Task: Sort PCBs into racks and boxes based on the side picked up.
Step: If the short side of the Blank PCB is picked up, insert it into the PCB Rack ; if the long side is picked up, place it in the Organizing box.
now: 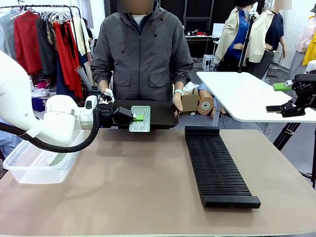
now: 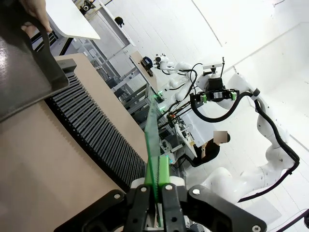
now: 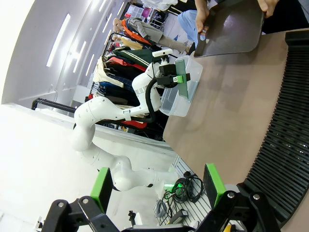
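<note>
On table [image 1: 148, 197], right of centre: long black slotted rack [image 1: 217, 165], running toward near edge. At left edge: clear plastic box [image 1: 34, 165]. Across far side: flat black tray [image 1: 160, 113], held in person's hands [image 1: 177, 101]. Before tray, above table: left gripper [image 1: 137, 118], green pads clamped on one PCB [image 1: 140, 118], speckled silvery face toward camera. Raised at far right: right gripper [image 3: 157, 181], fingers apart, holding nothing. No legible writing or labels.

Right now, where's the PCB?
Front view: the PCB is clamped in the left gripper, held above the table's far left-centre in front of the person's black tray, right of the clear box.
</note>
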`<state>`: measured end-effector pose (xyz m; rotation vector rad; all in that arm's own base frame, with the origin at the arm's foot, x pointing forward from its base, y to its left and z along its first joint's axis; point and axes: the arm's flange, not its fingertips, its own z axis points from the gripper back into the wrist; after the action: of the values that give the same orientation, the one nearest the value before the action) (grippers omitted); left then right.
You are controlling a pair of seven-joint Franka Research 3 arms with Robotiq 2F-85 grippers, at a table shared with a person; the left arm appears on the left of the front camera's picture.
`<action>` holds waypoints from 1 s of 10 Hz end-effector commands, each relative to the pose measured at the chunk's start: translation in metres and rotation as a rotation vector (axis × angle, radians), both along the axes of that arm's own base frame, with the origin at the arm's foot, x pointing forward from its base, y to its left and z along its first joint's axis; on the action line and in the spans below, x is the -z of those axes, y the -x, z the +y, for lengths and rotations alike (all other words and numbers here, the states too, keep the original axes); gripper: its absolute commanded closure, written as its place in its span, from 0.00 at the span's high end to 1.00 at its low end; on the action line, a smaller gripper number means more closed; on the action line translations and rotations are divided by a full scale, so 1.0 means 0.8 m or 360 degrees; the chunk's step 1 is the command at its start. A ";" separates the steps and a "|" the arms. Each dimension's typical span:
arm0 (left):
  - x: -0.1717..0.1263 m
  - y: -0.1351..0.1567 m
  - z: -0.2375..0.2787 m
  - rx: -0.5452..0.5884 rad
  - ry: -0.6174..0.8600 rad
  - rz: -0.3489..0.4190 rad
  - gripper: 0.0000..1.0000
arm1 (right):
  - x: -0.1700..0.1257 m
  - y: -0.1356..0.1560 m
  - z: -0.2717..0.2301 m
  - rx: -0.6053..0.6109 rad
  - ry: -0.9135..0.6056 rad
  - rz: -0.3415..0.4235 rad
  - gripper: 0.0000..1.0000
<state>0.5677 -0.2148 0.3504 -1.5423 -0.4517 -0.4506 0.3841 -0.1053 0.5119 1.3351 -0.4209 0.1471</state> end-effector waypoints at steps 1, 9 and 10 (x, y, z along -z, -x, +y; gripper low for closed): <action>-0.022 0.009 0.021 -0.0025 -0.0022 0.0019 0.00 | 0.001 0.002 0.002 0.0011 0.0007 -0.0026 1.00; -0.123 0.017 0.182 -0.0117 -0.0712 0.0086 0.00 | 0.001 0.002 0.002 0.0011 0.0007 -0.0026 1.00; -0.135 0.015 0.194 -0.0121 -0.0777 0.0125 0.00 | 0.001 0.002 0.002 0.0011 0.0007 -0.0026 1.00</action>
<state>0.5533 -0.0569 0.4491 -1.0974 -0.3480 -0.4200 0.3840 -0.1053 0.5118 1.3350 -0.4209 0.1467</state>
